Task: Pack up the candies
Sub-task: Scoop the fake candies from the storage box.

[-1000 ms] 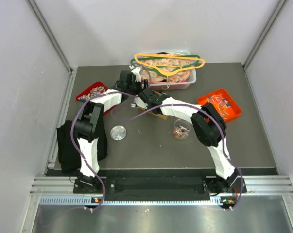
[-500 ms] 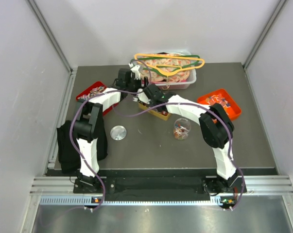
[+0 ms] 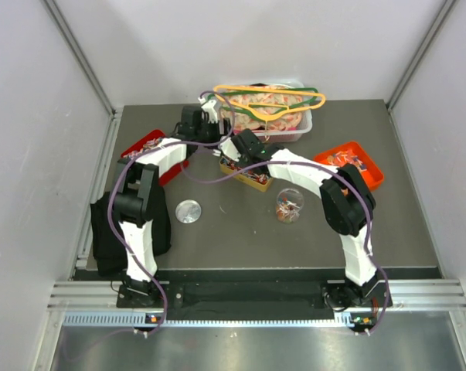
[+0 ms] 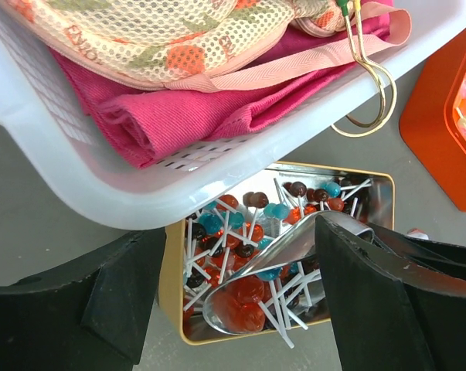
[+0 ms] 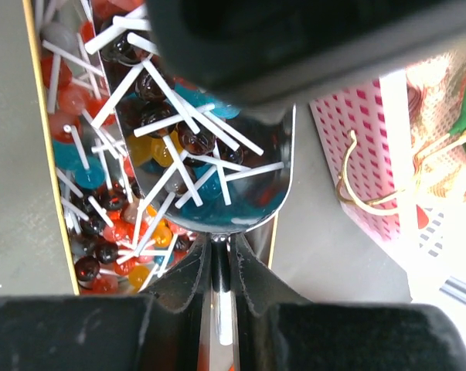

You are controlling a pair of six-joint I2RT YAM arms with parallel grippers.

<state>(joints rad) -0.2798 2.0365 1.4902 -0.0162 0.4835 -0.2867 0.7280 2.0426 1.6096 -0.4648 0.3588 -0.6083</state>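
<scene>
Several lollipops (image 5: 188, 135) already lie in the bowl of the metal scoop (image 5: 217, 182). The right claw (image 5: 219, 267) is clamped tight on the scoop's thin handle. The scoop is held just above the gold tin (image 4: 171, 282), which is full of red, blue and brown lollipops with white sticks. The tin stands just in front of the white basket (image 4: 101, 162) of clothes and hangers.

The left claw (image 4: 240, 297) hangs over the same tin with its fingers spread wide and nothing between them. It touches neither the tin nor the scoop.

Little looks packed so far. The clear jar (image 3: 289, 205) stands near the right arm on the surface (image 3: 233, 236) with only a small layer of candy in its bottom. Its round lid (image 3: 188, 210) lies well apart to the left, so the jar is not yet closed. The red tray (image 3: 129, 154) and the orange tray (image 3: 369, 160) both hold wrapped sweets (image 3: 348, 162).

What appears left is to carry this scoopful to the jar, tip it in, repeat as needed, and then fit the lid. Long sticks poking over the scoop's rim could let some lollipops slide off on the way.
</scene>
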